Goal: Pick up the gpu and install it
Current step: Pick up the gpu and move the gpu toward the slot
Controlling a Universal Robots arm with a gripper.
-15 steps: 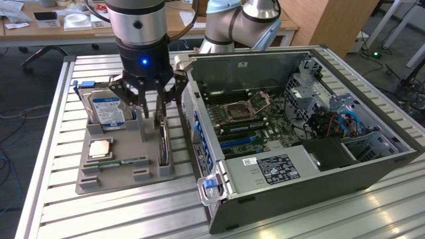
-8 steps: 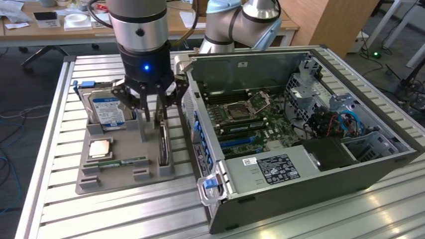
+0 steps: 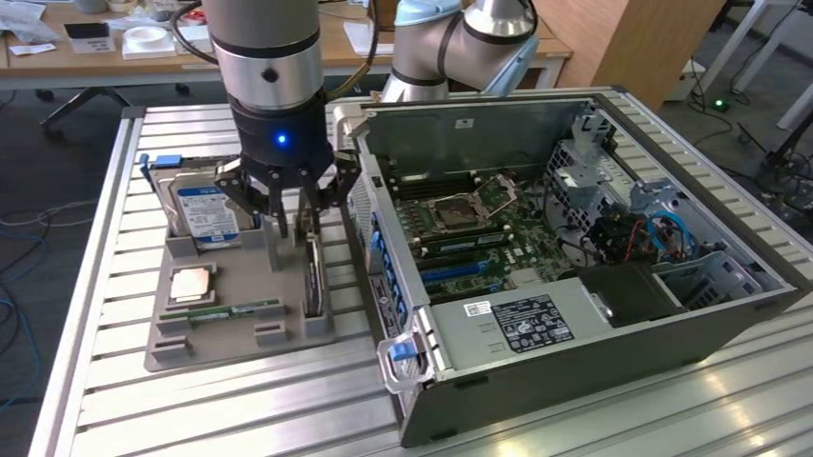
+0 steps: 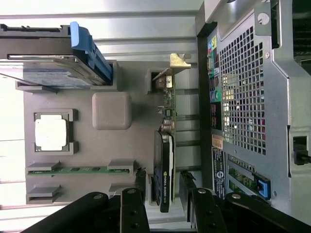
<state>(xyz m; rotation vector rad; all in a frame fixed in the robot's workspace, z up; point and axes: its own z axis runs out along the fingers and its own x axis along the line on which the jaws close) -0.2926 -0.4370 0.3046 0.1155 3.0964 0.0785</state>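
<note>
Pick-up looks to be the step in hand: the gripper (image 3: 303, 217) holds its fingers (image 4: 187, 187) spread wide and empty, the gpu (image 4: 165, 165) on edge in the grey holder (image 4: 112, 145) between them, so grasping likely calls for an even squeeze on its flat faces

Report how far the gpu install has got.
Done: nothing finished; the gpu stands on edge in the grey tray. In hand: the gripper hangs over it, open, a finger on each side, not closed. Left: gripping, lifting and seating it in the open computer case, whose blue slots look free.
</note>
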